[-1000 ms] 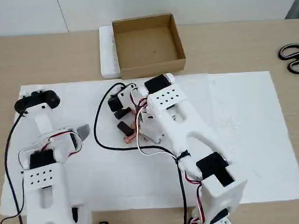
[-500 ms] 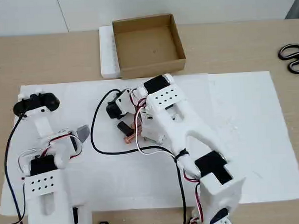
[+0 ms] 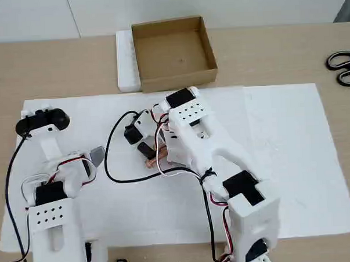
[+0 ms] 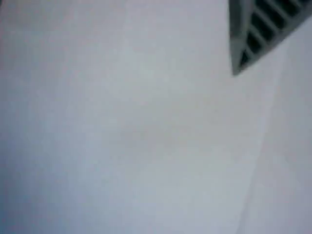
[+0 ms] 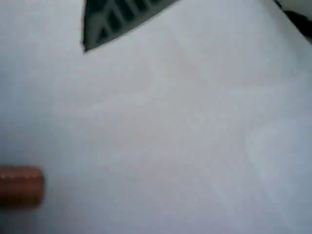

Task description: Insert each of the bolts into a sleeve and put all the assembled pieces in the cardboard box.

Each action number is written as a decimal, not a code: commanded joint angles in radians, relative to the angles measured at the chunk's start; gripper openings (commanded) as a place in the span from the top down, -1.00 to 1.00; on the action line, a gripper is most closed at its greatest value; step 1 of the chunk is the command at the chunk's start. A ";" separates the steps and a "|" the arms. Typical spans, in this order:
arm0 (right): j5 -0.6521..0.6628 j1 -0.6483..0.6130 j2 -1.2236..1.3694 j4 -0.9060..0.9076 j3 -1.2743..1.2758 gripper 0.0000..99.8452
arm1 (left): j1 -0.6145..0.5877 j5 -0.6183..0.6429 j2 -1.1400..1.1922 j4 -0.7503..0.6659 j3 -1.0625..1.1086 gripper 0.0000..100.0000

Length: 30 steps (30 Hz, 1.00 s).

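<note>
A copper-coloured cylinder lies on the white foam sheet near the middle of the table. It also appears at the edge of the right wrist view as a copper stub. A small black piece sits just behind it; I cannot tell what it is. My right gripper hangs low over this spot, mostly hidden under its own arm. My left gripper is low over bare foam at the left, with nothing near it. The cardboard box stands at the back with nothing inside.
A white foam block lies against the box's left side. Scissors rest on the wooden table at the far right. Black cables loop over the sheet between the two arms. The right half of the sheet is bare.
The right arm has shifted slightly to the left, and its wrist has dropped closer to the copper cylinder. The left arm has shifted a little toward the front.
</note>
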 commanded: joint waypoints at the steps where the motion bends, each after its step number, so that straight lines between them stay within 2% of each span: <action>1: 0.038 -0.012 0.002 0.001 -0.037 0.49 | 0.006 0.005 -0.025 -0.020 -0.002 0.37; 23: 0.126 -0.005 0.134 -0.015 -0.041 0.49 | 0.006 0.005 -0.025 -0.054 0.028 0.37; 30: 0.121 0.044 0.140 -0.048 -0.037 0.66 | 0.006 0.005 -0.025 -0.054 0.028 0.37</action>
